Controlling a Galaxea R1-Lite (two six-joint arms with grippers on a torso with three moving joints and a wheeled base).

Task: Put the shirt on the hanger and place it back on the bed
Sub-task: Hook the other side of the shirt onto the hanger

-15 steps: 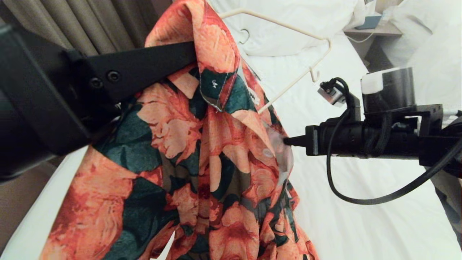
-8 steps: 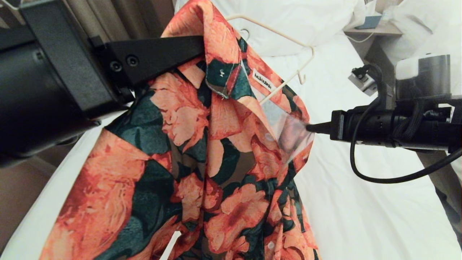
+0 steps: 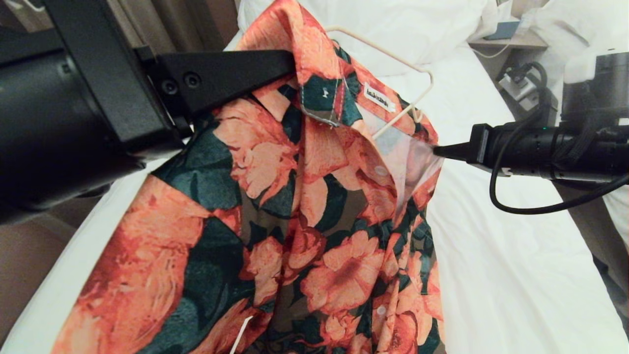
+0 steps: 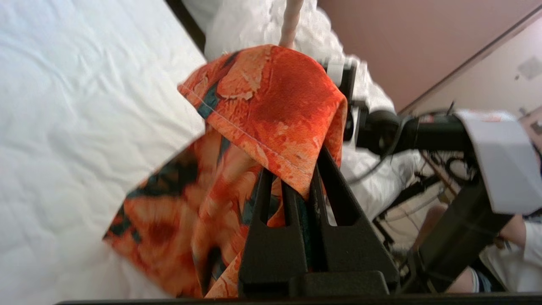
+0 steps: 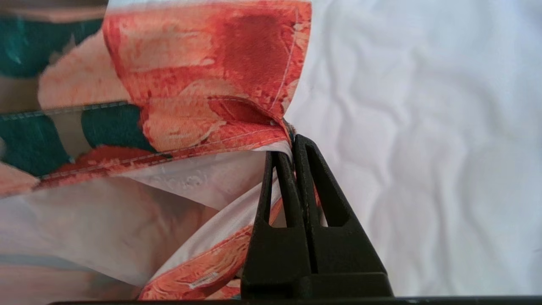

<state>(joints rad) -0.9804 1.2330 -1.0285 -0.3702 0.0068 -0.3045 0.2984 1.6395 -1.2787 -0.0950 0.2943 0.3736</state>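
The flowered shirt (image 3: 295, 236) hangs in the air over the bed (image 3: 501, 285), spread between both grippers. My left gripper (image 3: 292, 66) is shut on the shirt's upper left part by the collar; in the left wrist view (image 4: 302, 180) cloth drapes over its fingertips. My right gripper (image 3: 436, 150) is shut on the front edge of the shirt (image 5: 203, 84), where the pale inside shows. The thin cream hanger (image 3: 393, 56) sits behind the collar, one arm and shoulder bend showing, the rest hidden inside the shirt. A white neck label (image 3: 379, 97) faces up.
A big white pillow (image 3: 417, 24) lies at the head of the bed. A bedside shelf (image 3: 511, 42) with small items stands at the back right, with curtains (image 3: 147, 14) at the back left. The right arm's cable (image 3: 521, 206) loops below it.
The right gripper has pulled its shirt edge to the right and upward, spreading the front open. The left gripper has shifted right, and the neck label has come into view.
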